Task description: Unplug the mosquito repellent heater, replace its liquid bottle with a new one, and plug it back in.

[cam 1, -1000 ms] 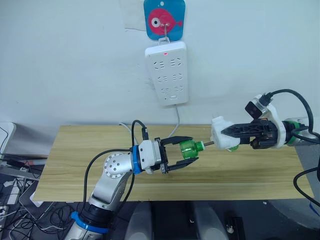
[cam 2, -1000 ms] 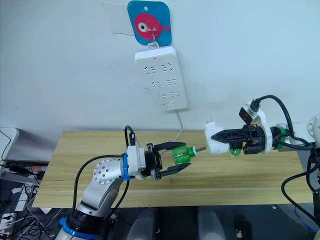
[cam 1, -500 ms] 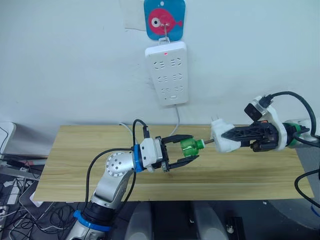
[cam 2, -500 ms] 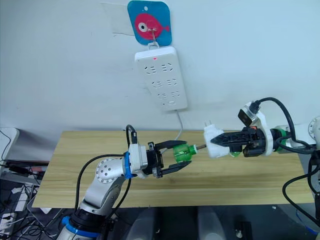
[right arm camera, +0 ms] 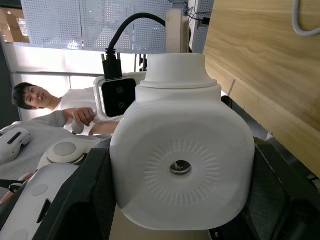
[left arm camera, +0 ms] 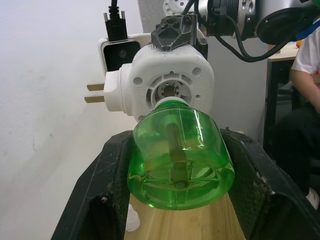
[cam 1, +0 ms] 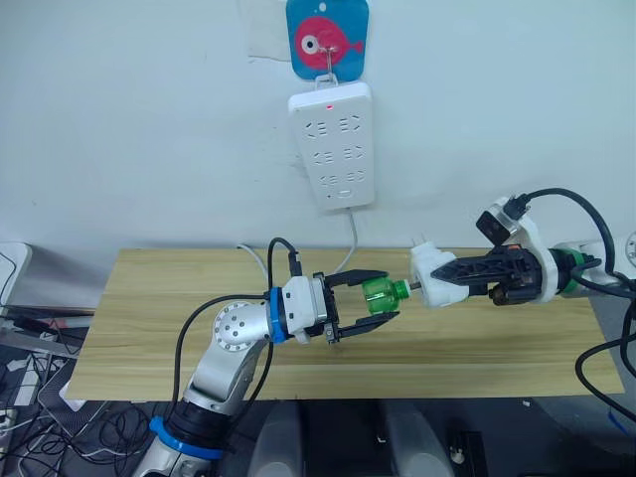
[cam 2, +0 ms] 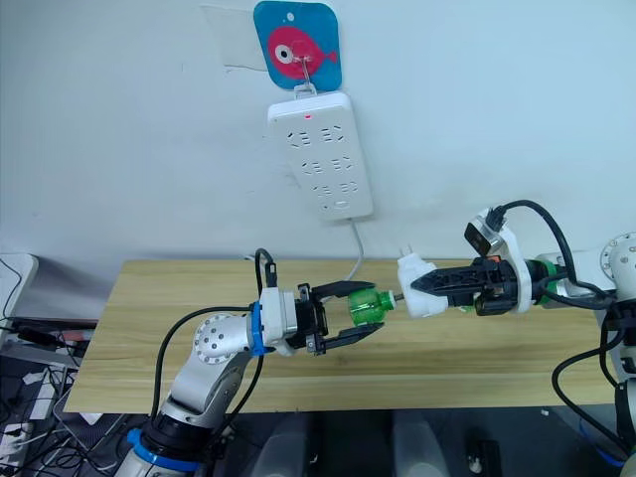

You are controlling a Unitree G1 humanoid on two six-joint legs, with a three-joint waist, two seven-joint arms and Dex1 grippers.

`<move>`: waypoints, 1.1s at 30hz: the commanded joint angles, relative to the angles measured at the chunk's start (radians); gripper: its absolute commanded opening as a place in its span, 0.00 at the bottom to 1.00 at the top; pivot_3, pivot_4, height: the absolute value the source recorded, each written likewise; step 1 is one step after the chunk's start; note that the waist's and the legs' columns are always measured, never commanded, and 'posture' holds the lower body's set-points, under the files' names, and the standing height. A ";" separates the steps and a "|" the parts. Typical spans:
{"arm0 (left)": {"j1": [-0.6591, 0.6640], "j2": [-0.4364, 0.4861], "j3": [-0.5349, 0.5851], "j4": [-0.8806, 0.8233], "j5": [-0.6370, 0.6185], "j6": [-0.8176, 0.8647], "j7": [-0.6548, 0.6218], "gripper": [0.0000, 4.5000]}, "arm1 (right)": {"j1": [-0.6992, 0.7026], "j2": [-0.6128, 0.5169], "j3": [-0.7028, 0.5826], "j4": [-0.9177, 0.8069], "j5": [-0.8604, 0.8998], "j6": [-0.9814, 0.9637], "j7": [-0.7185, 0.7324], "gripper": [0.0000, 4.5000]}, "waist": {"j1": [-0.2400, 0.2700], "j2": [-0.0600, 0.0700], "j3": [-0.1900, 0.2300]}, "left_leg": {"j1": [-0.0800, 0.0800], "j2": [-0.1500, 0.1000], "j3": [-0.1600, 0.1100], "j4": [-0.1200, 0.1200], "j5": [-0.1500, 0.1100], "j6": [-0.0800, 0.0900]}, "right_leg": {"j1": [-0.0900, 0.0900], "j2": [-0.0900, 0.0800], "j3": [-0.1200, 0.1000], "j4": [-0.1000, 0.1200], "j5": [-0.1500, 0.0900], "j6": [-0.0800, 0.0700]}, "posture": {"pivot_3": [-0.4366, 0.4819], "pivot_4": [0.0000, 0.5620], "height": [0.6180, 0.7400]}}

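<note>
Item, above the counter (cam 1: 149,328): green liquid bottle (cam 1: 379,295) pinched in my left gripper (cam 1: 370,305), neck and wick pointing rightward, coaxial with the mosquito repellent heater (cam 1: 431,278) clamped in my right gripper (cam 1: 449,277).

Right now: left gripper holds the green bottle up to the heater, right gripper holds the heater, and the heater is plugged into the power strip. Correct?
One error: the heater is not plugged into the power strip. The left eye view shows it held above the table, prongs bare. The left gripper does hold the green bottle, and the right gripper the heater.
</note>
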 commanded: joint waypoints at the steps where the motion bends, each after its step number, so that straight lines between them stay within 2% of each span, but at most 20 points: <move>1: -0.004 -0.008 -0.008 -0.013 -0.001 -0.023 0.001 0.50 | -0.023 -0.002 -0.034 -0.005 0.030 0.008 0.000 0.66 | 0.000 0.000 0.000 | 0.000 0.000 0.000 0.000 0.000 0.000 | 0.000 0.000 0.000 0.000 0.000 0.000 | 0.42 0.51 1.00; 20: -0.010 -0.035 -0.030 0.004 0.038 -0.041 0.028 0.50 | -0.015 0.018 -0.041 -0.064 0.060 -0.004 -0.079 0.66 | 0.000 0.000 0.000 | 0.000 0.000 0.000 0.000 0.000 0.000 | 0.000 0.000 0.000 0.000 0.000 0.000 | 0.42 0.52 1.00; 33: -0.025 -0.060 -0.042 0.042 0.052 -0.061 0.031 0.50 | -0.024 -0.002 0.019 -0.145 0.272 -0.114 -0.259 0.66 | -0.002 0.000 0.000 | -0.002 0.000 -0.001 0.000 0.000 0.000 | -0.001 0.000 -0.001 -0.001 0.000 0.000 | 0.39 0.52 1.00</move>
